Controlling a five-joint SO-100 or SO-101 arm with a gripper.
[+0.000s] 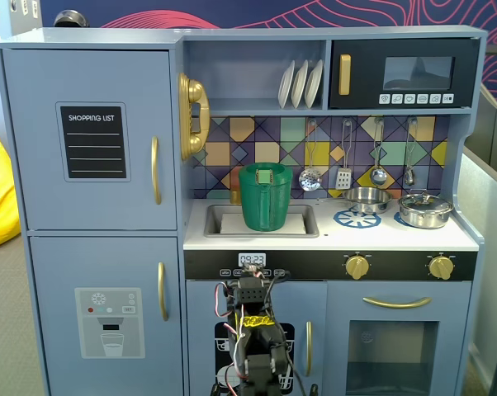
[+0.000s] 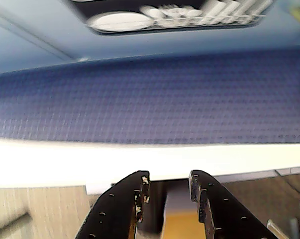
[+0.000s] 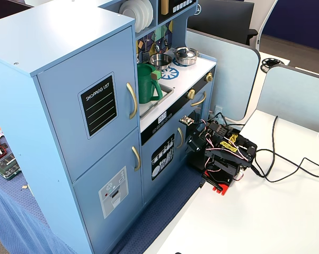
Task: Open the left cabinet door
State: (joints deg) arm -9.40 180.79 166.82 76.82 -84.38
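Left cabinet door is seen shut, flush at its edges.
The gripper, seemingly narrowly parted and empty, is folded low, well apart from the door's gold handle.

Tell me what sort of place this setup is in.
Probably an office or lab, not a real kitchen: a toy play kitchen stands on a blue cloth beside a white desk, with grey cubicle partitions and an office chair behind.

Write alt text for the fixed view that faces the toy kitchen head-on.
A blue-grey toy kitchen fills the frame, its left cabinet door with the SHOPPING LIST chalkboard closed. The robot arm sits low at bottom centre, clear of the door's gold handle. A green pitcher stands in the sink.
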